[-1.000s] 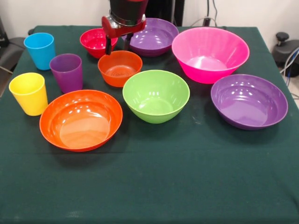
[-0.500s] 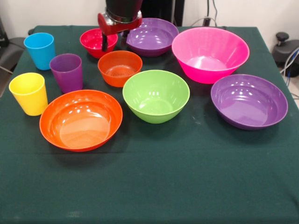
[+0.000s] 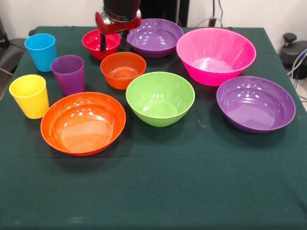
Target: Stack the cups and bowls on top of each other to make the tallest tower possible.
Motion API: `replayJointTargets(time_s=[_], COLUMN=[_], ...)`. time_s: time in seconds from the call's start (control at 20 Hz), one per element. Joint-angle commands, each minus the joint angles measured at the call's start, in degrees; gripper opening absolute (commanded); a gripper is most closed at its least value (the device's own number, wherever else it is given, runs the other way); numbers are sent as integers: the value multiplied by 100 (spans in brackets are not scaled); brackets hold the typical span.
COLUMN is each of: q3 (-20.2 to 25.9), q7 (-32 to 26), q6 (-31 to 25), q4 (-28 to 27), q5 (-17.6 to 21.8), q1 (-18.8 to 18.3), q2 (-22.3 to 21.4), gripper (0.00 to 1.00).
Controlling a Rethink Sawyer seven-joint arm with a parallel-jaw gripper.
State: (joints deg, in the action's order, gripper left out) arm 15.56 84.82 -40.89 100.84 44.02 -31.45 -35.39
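Gripper [image 3: 112, 42] hangs open and empty over the small red bowl [image 3: 98, 42] near the table's [image 3: 192, 191] far edge, so nothing is stacked yet and the first pick seems in hand, calling for a descent onto that bowl's rim

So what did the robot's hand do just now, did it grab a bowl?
No grab. The gripper slid left and back, from over the small orange bowl to the small red bowl, jaws open, holding nothing. All cups and bowls stayed put.
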Motion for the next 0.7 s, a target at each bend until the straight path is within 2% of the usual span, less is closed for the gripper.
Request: replayJointTargets(time_s=[0.05,0.7], q3=[642,880], q7=[-1137,-1311], q6=[-429,-981], q4=[-348,-419], q5=[116,-55], q1=[182,87], q2=[-42,-291], gripper=[100,100])
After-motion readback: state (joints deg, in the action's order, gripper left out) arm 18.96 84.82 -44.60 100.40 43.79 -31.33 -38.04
